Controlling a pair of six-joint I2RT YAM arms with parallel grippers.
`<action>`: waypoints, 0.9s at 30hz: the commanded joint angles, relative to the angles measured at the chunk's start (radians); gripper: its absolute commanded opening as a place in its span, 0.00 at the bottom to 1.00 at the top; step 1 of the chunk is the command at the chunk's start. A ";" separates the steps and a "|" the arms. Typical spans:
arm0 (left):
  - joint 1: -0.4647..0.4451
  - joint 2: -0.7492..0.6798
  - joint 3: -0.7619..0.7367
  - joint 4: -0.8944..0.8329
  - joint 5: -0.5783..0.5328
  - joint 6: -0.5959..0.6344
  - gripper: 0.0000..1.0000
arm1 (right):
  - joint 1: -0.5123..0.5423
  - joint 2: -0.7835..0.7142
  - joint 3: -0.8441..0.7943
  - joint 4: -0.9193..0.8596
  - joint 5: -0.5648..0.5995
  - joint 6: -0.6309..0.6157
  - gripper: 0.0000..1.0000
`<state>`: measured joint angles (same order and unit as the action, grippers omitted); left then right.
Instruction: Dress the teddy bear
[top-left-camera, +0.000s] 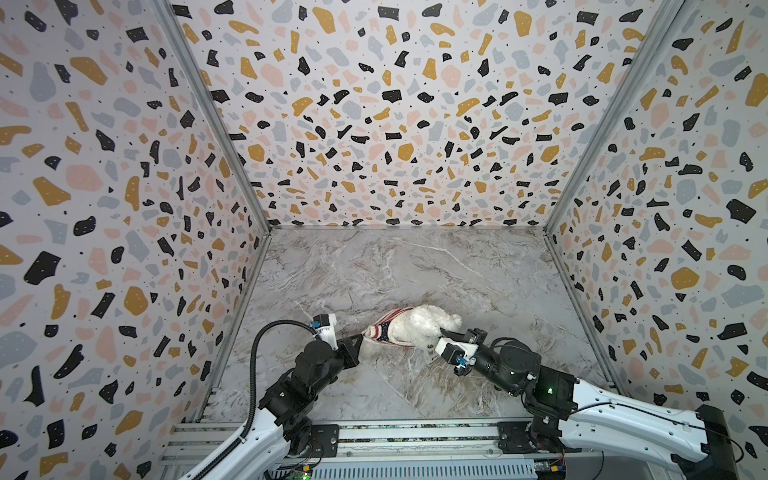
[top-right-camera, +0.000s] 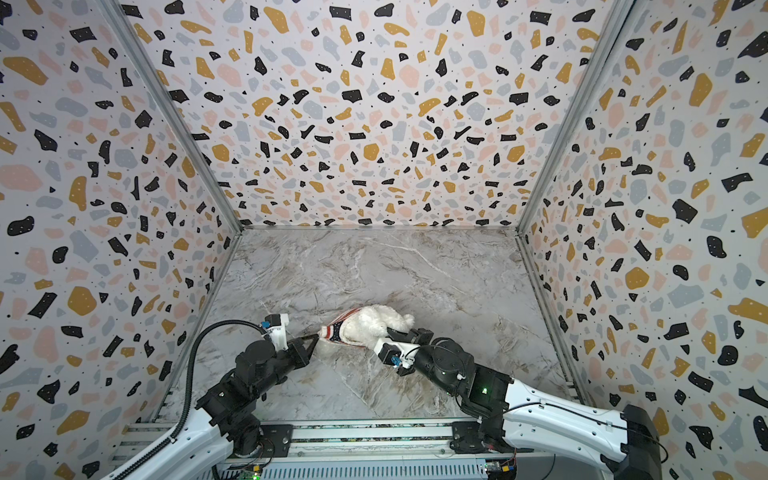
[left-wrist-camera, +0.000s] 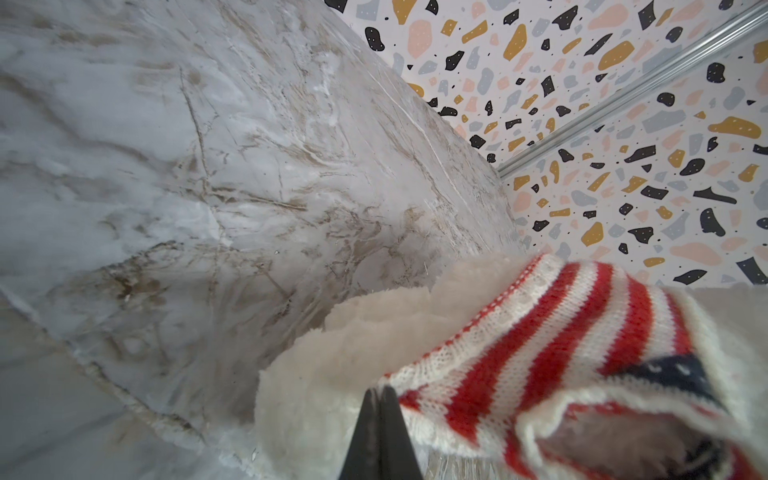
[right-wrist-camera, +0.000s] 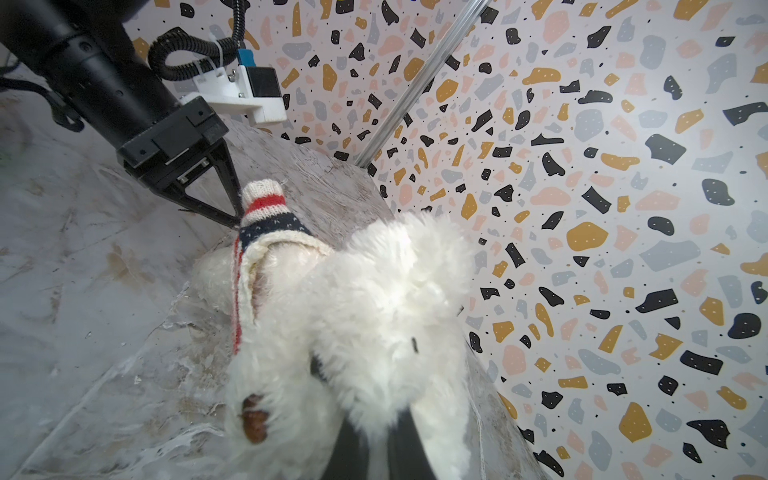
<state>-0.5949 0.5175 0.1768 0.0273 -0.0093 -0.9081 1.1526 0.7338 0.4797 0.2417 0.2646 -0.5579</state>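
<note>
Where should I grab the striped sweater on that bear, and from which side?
Pinch the striped sweater by its loose edge from the left arm's side; it stands off the teddy bear as a thin fold, and the left gripper is shut there.

1 teddy bear (top-left-camera: 419, 326) — 1 striped knit top (top-left-camera: 384, 328) — 2 pincers: left pincer (top-left-camera: 362, 335), right pincer (top-left-camera: 444, 331).

Grey-veined marble tabletop (top-left-camera: 415, 266); terrazzo-patterned walls (top-left-camera: 374, 104) on three sides; aluminium rail (top-left-camera: 415, 434) in front.
</note>
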 joint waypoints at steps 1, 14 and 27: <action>0.006 -0.003 -0.032 0.018 -0.043 -0.023 0.00 | 0.001 -0.011 0.069 0.024 0.036 0.049 0.00; 0.005 -0.009 -0.070 0.093 -0.049 -0.062 0.00 | -0.043 -0.035 0.075 0.043 -0.043 0.146 0.00; 0.005 0.063 0.054 0.171 0.014 0.084 0.00 | -0.109 0.142 0.240 -0.122 -0.073 0.359 0.00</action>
<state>-0.5949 0.5804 0.1894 0.1669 0.0216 -0.8783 1.0744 0.8627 0.6350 0.1589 0.2073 -0.3328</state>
